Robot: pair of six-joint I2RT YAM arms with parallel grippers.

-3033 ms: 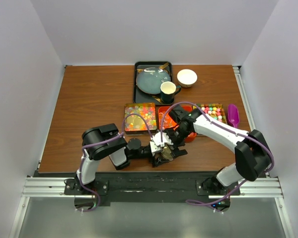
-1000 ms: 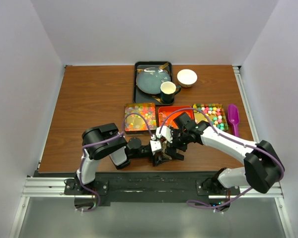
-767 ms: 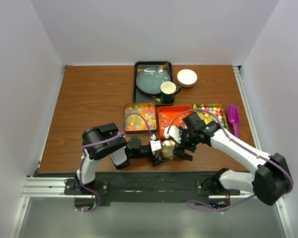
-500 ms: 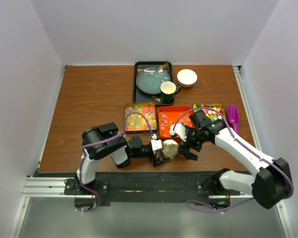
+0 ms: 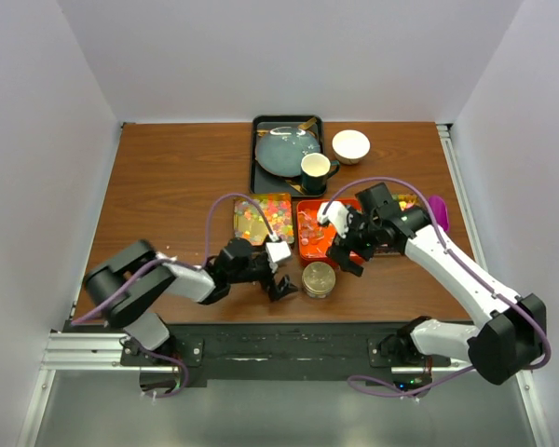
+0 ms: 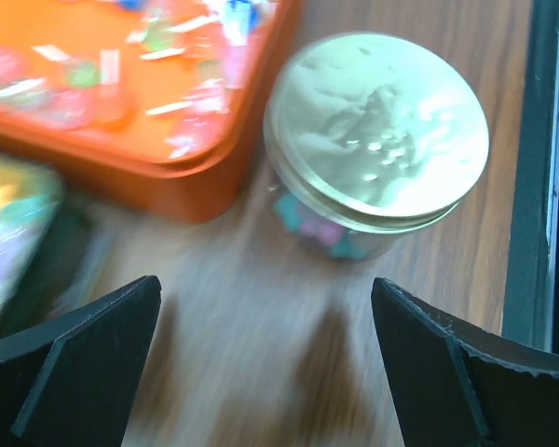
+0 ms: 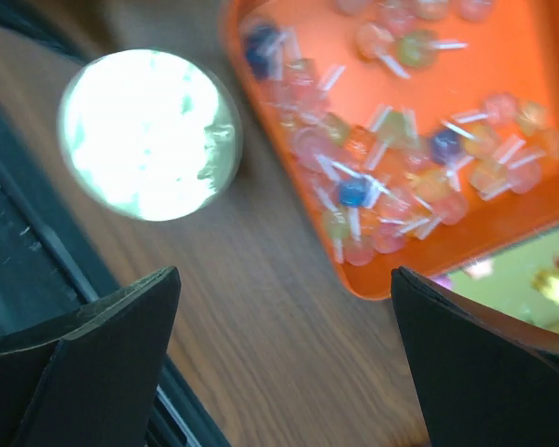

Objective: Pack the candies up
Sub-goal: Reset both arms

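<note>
1. The left gripper [image 5: 284,285] has let go of the small jar [image 5: 319,278] and pulled back to the left, and its arm now lies low over the wooden table [image 5: 168,196]
2. The right gripper [image 5: 343,253] has come off the jar too and moved away from it; it now hangs over the orange tray [image 5: 303,251]
3. The jar stands alone on the wood, upright, just in front of the orange tray, with its gold lid [image 6: 377,140] on
4. Both grippers have their jaws spread wide and hold nothing
5. In the left wrist view the jar sits ahead of the two black fingers [image 6: 74,372] and does not touch them; pastel candies [image 6: 312,223] show through its clear side under the lid
6. Clear-wrapped candies [image 7: 391,158] lie loose in the orange tray
7. Red, orange and yellow gummies [image 5: 276,216] lie in the tray on the left [image 5: 238,216], right beside the orange one
8. A third tray [image 5: 408,199] is mostly hidden under the right arm, and a purple scoop [image 5: 438,209] peeks out next to it
9. At the back, a black tray [image 5: 257,177] holds a grey-blue plate [image 5: 281,149] and a dark mug [image 5: 315,170], with a white bowl [image 5: 351,145] beside it
</note>
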